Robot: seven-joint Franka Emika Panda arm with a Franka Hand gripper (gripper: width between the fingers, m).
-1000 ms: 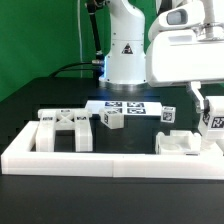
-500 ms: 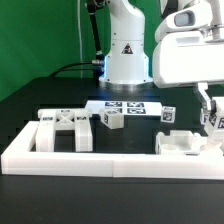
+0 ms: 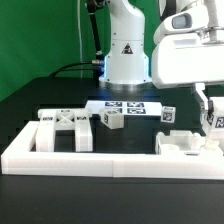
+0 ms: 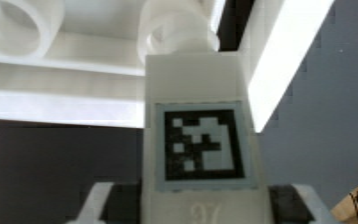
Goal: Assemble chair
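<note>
My gripper (image 3: 211, 112) is at the exterior view's right, above the table, shut on a long white chair part (image 3: 214, 121) that carries a black-and-white tag. In the wrist view this part (image 4: 202, 120) fills the middle, and the two fingers (image 4: 114, 205) press on its sides at the near end. Beyond its far end, white parts with round holes (image 4: 34, 35) show blurred. A white chair piece (image 3: 185, 143) lies just below the held part. A larger white chair piece (image 3: 65, 128) lies at the exterior view's left.
The marker board (image 3: 125, 107) lies at the foot of the robot base. A small tagged white block (image 3: 111, 120) and another tagged piece (image 3: 168, 115) lie near it. A low white wall (image 3: 100, 158) runs along the table's front and left.
The gripper with the held part has shifted slightly toward the exterior view's right. The parts on the table have not moved.
</note>
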